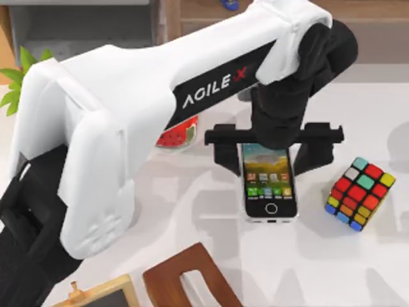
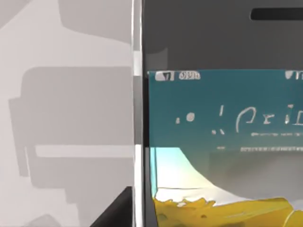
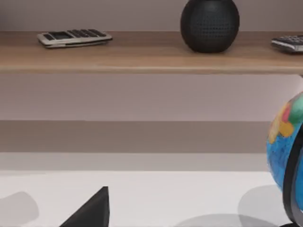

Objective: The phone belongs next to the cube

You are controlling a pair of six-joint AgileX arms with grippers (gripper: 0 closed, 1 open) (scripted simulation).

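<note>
We see the small white-framed phone (image 1: 271, 188) with its lit screen of colourful app icons lying flat on the white table (image 1: 192, 211), a little right of centre in the top view, home button toward the near edge. Our left gripper (image 1: 271, 155) stands over the phone's far end, its black crossbar spanning the handset and one dark finger (image 1: 227, 157) down on each long side. The fingers sit spread to the phone's width at its edges, but we cannot tell whether they press on the frame or merely flank it. In the left wrist view the phone's top bezel and teal screen (image 2: 222, 118) loom close, with the pale table beside them.

The 3x3 puzzle cube (image 1: 360, 193), black-edged with red, teal, yellow and orange stickers, rests to the right of the phone, near it but apart, with bare table between them.

Behind the left arm, a red watermelon-patterned planter (image 1: 177, 135) peeks out left of the phone, and green leaves (image 1: 18, 78) show at the far left. At the near edge lie a brown wooden piece (image 1: 192, 281) and a light-framed slate board (image 1: 105, 295).

The right wrist view looks across the table to a wooden shelf (image 3: 142, 59) bearing a grey calculator (image 3: 73, 38) and a round black speaker (image 3: 209, 24); a blue globe (image 3: 286, 142) stands at one edge.
</note>
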